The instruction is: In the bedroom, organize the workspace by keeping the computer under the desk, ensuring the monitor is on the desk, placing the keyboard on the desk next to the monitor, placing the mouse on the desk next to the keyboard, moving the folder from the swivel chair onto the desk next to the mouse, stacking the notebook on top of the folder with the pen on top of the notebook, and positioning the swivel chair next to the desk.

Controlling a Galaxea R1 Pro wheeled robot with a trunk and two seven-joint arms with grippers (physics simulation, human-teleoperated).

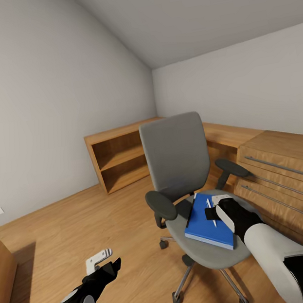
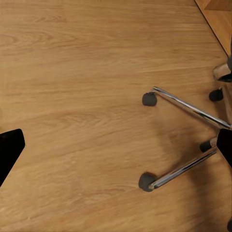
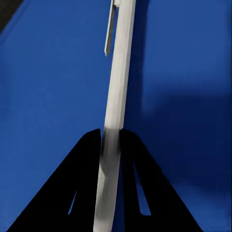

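Observation:
The swivel chair (image 1: pixel 177 157) stands in the middle of the bedroom floor with its grey seat facing me. On the seat lies the blue folder (image 1: pixel 202 222), and a thin silver pen (image 1: pixel 209 207) is held just above it. My right gripper (image 1: pixel 214 212) reaches over the folder, and in the right wrist view its black fingers (image 3: pixel 82 183) are shut on the pen (image 3: pixel 118 82) over the folder (image 3: pixel 48 96). My left gripper (image 1: pixel 104 265) hangs open low over the floor, left of the chair. Desk, monitor, keyboard, mouse, computer and notebook are out of view.
A low wooden shelf unit (image 1: pixel 118 159) stands against the back wall behind the chair. A light wooden drawer chest (image 1: pixel 283 174) runs along the right, close to the chair. The chair's chrome base (image 2: pixel 188 108) spreads over the plank floor. Another wooden piece (image 1: pixel 2 275) sits at the left edge.

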